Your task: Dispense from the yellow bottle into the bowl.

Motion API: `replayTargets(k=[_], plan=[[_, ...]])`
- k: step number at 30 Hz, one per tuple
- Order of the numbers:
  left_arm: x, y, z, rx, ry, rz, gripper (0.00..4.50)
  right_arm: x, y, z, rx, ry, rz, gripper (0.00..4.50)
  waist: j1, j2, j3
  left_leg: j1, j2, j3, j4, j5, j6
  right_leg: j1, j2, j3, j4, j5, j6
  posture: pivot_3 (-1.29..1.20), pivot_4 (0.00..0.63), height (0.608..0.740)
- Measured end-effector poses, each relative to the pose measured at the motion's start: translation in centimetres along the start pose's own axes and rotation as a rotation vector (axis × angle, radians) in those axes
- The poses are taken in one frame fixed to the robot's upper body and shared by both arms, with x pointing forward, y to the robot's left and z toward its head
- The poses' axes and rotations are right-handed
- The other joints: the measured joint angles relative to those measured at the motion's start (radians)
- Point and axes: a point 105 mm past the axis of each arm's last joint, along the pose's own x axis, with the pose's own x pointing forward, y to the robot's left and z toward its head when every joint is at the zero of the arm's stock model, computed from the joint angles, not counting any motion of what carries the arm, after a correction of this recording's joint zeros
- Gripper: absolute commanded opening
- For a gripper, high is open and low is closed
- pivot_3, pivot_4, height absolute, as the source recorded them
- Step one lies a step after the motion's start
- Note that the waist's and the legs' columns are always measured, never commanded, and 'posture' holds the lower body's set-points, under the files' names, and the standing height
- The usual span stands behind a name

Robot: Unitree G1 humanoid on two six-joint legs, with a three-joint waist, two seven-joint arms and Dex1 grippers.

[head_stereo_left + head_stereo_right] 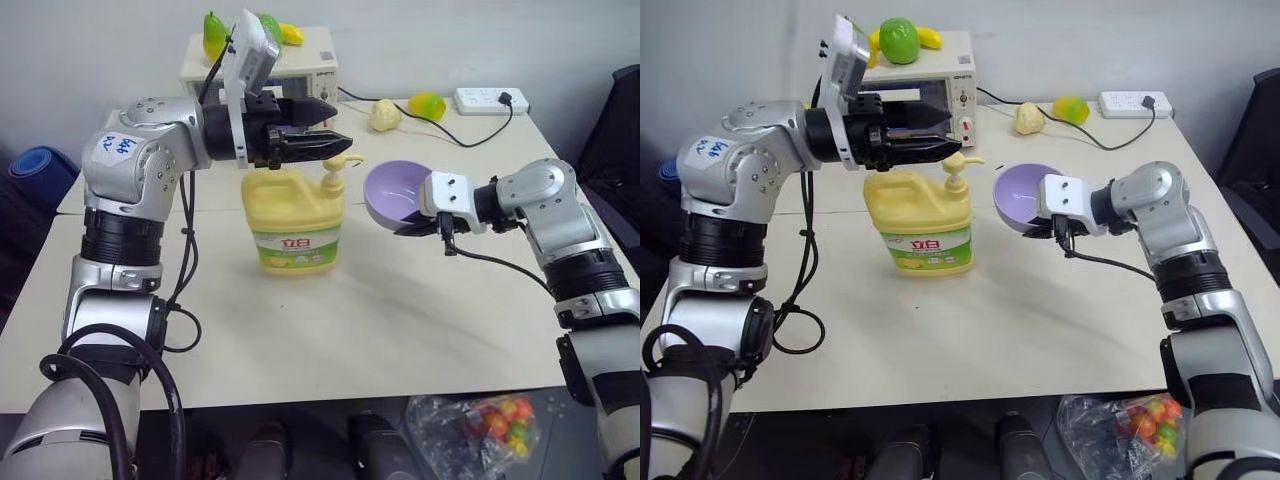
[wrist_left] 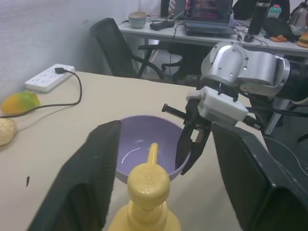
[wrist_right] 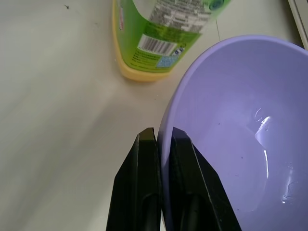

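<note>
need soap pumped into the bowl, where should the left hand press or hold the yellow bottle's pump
Take the pump head from above: its flat round cap faces up and the spout points into the bowl. The left hand sits level over it, fingers apart.

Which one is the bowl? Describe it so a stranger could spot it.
Above the beige table, right of the yellow bottle, the right gripper pinches the rim of the bowl, holding it tilted beside the pump spout. It is plain lavender, unlike the yellow things nearby.
</note>
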Motion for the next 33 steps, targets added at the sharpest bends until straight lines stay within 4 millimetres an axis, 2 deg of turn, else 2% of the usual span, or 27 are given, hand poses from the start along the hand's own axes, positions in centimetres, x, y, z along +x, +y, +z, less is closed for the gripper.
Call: replayTargets(k=[3, 4, 5, 8, 25, 33], plan=[[0.2, 0.4, -0.7, -0.026, -0.003, -0.002, 1.31, -0.6, -0.8, 1.1, -0.031, -0.005, 0.006, 0.0, -0.001, 0.0, 0.0, 0.0, 0.0, 0.0, 0.0, 0.0, 0.0, 0.0, 0.0, 0.0, 0.0, 0.0, 0.0, 0.0, 0.15, 0.74], [0.3, 0.5, -0.9, -0.035, -0.004, -0.001, 1.13, -0.8, -1.0, 1.3, -0.035, -0.005, 0.009, 0.0, -0.001, 0.0, 0.0, 0.0, 0.0, 0.0, 0.002, 0.0, 0.0, 0.0, 0.0, 0.0, 0.0, 0.0, 0.0, 0.0, 0.15, 0.74], [0.3, 0.6, -1.1, -0.039, -0.002, 0.0, 0.76, -0.9, -1.0, 1.5, -0.039, -0.005, 0.014, 0.0, 0.0, 0.0, 0.0, 0.0, 0.0, 0.0, 0.002, 0.0, 0.0, 0.0, 0.0, 0.0, 0.0, 0.0, 0.0, 0.0, 0.15, 0.74], [0.4, 0.6, -1.2, -0.037, -0.007, -0.011, 0.02, -0.6, -0.9, 1.5, -0.031, -0.012, 0.038, 0.0, 0.0, 0.0, 0.0, 0.0, 0.0, 0.0, 0.002, 0.0, 0.0, 0.0, -0.001, 0.0, 0.0, 0.0, 0.0, 0.0, 0.15, 0.74], [1.0, 0.6, -1.9, -0.017, 0.052, -0.024, 0.02, -0.6, -1.2, 2.6, -0.059, -0.027, 0.059, 0.0, 0.0, 0.0, 0.0, 0.0, 0.0, 0.0, 0.003, 0.0, 0.0, 0.0, 0.0, 0.0, 0.001, 0.0, 0.0, 0.0, 0.15, 0.74], [1.2, 0.5, -2.1, -0.003, 0.077, -0.02, 0.02, -1.5, -1.7, 3.5, -0.085, -0.035, 0.043, 0.0, 0.0, 0.0, 0.0, 0.0, 0.0, 0.0, 0.003, 0.0, 0.0, 0.0, -0.001, 0.0, 0.001, 0.0, 0.0, 0.0, 0.15, 0.74]])
